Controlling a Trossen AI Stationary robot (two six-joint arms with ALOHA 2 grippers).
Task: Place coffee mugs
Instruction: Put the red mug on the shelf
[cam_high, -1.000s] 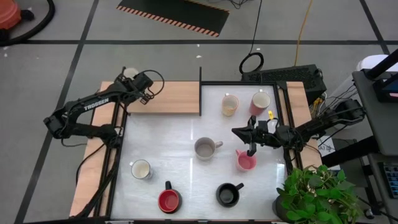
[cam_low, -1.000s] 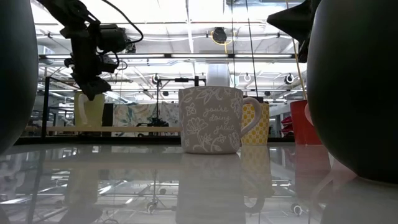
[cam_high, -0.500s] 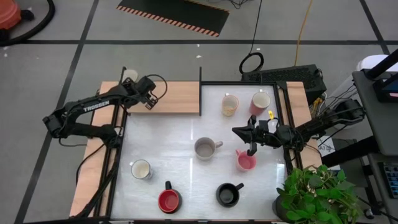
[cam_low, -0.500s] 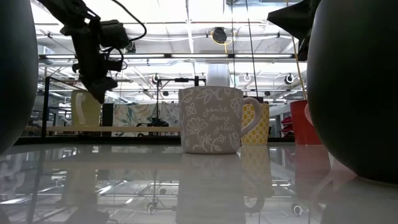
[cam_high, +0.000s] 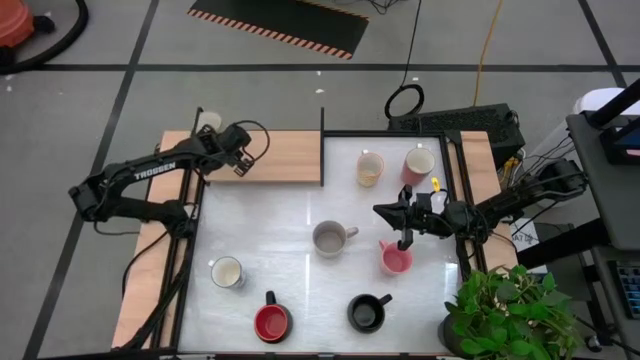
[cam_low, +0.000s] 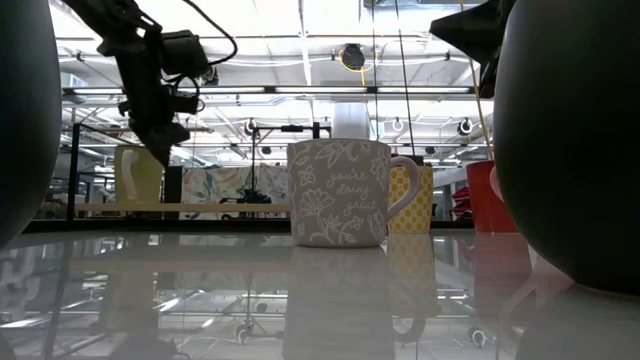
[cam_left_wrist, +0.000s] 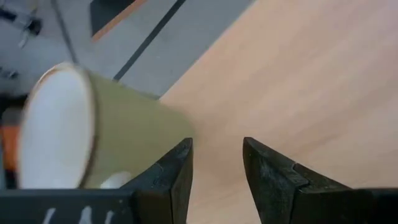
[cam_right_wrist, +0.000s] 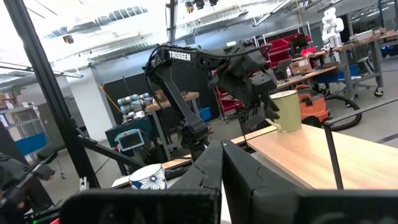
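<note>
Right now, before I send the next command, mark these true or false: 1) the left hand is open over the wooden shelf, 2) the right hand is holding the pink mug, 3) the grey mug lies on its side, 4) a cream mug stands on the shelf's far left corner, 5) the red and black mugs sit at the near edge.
1) True. The left hand is open and empty above the wooden shelf.
2) False. The right hand is shut and empty, above the pink mug.
3) False. The grey mug stands upright.
4) True. The cream mug stands there, beside the left hand.
5) True. The red mug and black mug sit there.
</note>
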